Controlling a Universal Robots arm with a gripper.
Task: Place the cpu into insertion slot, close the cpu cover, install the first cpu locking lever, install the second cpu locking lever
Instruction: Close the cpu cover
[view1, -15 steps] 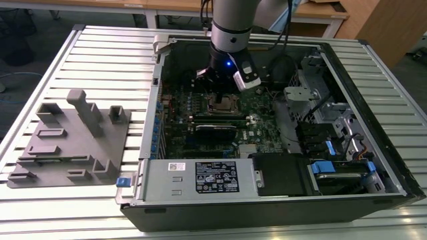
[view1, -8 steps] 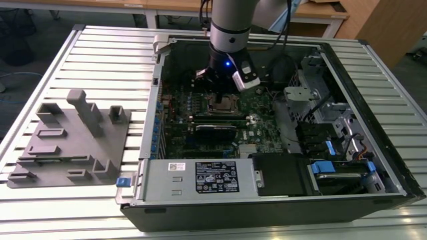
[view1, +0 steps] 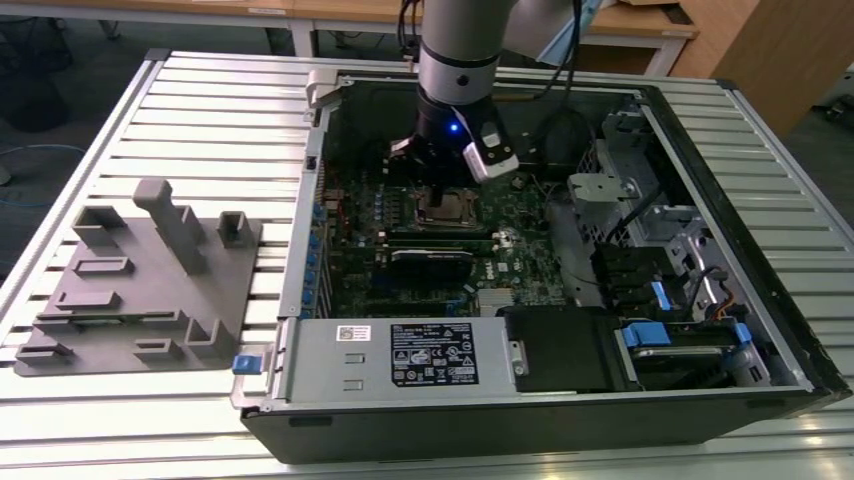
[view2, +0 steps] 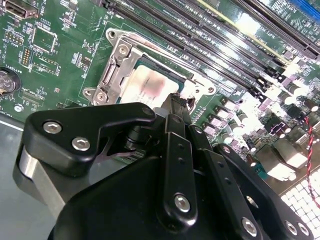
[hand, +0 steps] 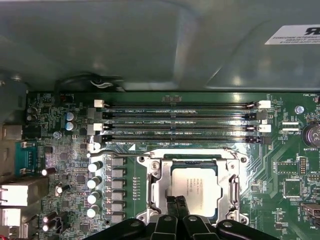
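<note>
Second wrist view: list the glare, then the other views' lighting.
In the second wrist view, glare whitens the memory slots and brightens the cpu; the first wrist view lights the motherboard evenly; in the exterior view the table slats blow out and the computer case is dim inside.

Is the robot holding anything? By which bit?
Nothing, it seems: the black gripper has jaws shut together, tips over the edge of the silver-grey square cpu lying in its metal-rimmed socket.

Exterior view looks down; both wrist views closely share the cpu (hand: 194, 186).
</note>
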